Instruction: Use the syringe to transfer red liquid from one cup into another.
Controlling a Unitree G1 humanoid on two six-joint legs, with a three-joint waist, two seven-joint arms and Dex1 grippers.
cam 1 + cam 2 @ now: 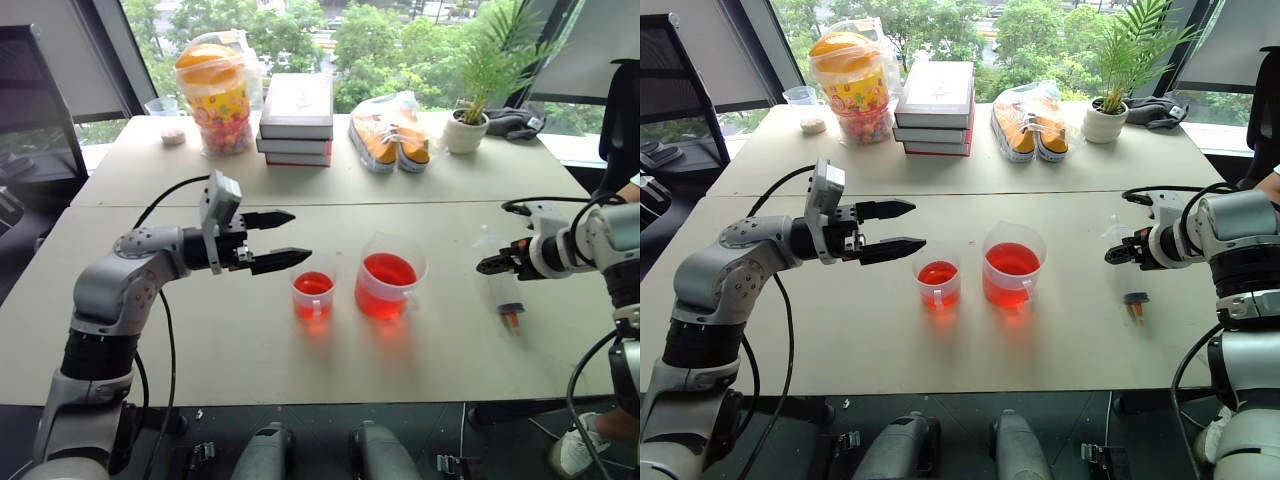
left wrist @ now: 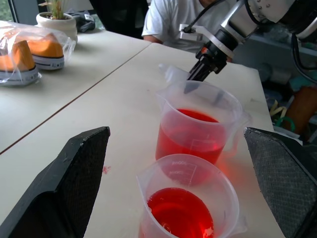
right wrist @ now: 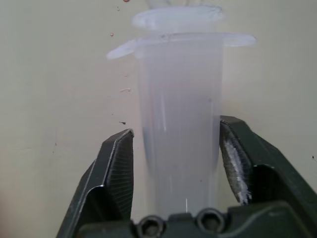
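Two cups of red liquid stand mid-tabletop: a small cup (image 1: 313,293) and, just right of it, a handled beaker (image 1: 389,274). One syringe (image 1: 506,291) is at the right, between the right pincer's (image 1: 490,264) parted fingers; contact is unclear. The left pincer (image 1: 290,238) gapes wide left of the cups.

- The syringe (image 1: 505,292), clear with a reddish-orange tip, lies on the table just under the right gripper (image 1: 489,266), its barrel between the parted fingers.
- The handled beaker (image 1: 388,277) holds red liquid (image 1: 388,270), upright, beyond the left gripper (image 1: 283,239).
- The small cup (image 1: 313,294), also holding red liquid, stands just under the left fingertips.
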